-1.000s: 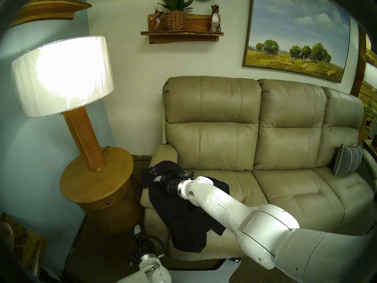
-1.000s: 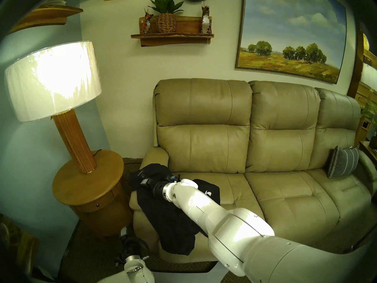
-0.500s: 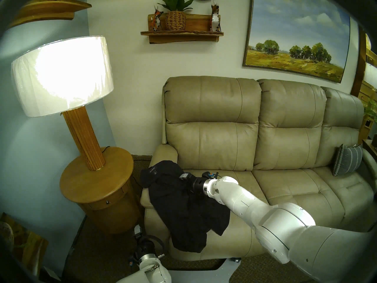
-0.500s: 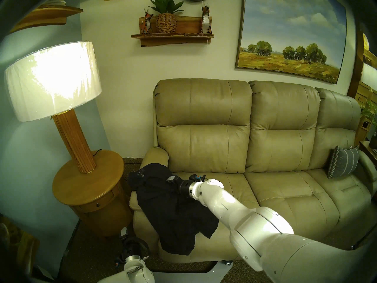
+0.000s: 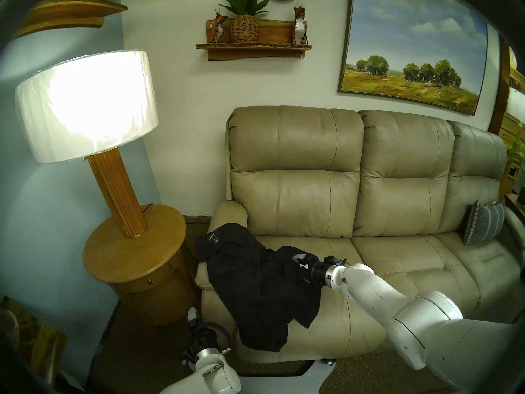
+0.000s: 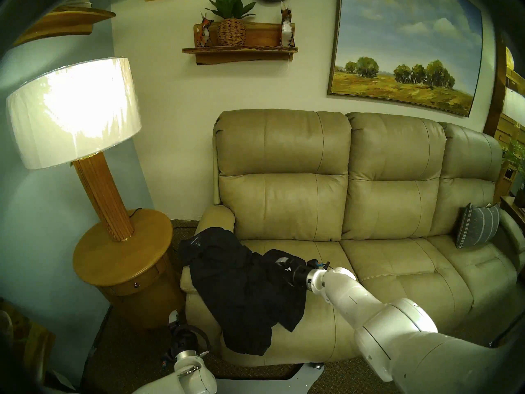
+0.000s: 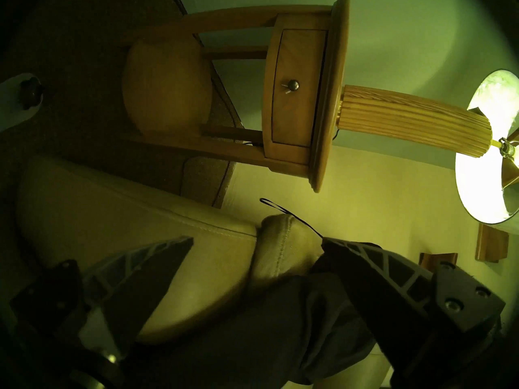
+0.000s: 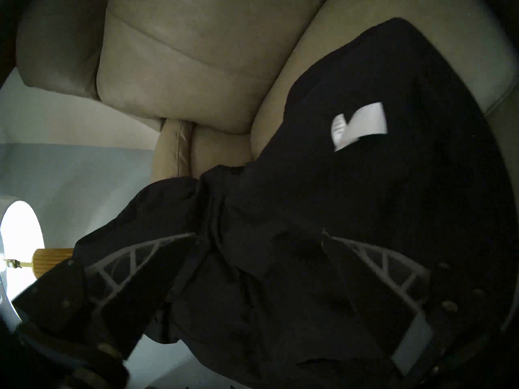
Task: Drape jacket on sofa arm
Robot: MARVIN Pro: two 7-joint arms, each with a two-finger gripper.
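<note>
The black jacket [image 5: 255, 288] lies over the front half of the beige sofa arm [image 5: 227, 214] and spreads onto the left seat cushion, its lower edge hanging down the sofa front. Its pale brand label [image 5: 213, 237] faces up on the arm, and its white tag [image 8: 359, 124] shows in the right wrist view. My right gripper [image 5: 294, 271] hovers over the jacket's seat-side part, open, with fabric [image 8: 280, 239] showing between its fingers. My left gripper [image 5: 199, 326] is low by the sofa's front corner, open and empty, with the hanging jacket [image 7: 309, 324] beside it.
A round wooden side table [image 5: 113, 259] with a lit lamp [image 5: 116, 186] stands close left of the sofa arm; it also shows in the left wrist view [image 7: 297, 99]. A grey striped pillow [image 5: 483, 225] leans at the sofa's far right end.
My right arm has drawn back to the right, from over the sofa arm to above the seat cushion. The jacket stays draped. The left arm has barely moved.
</note>
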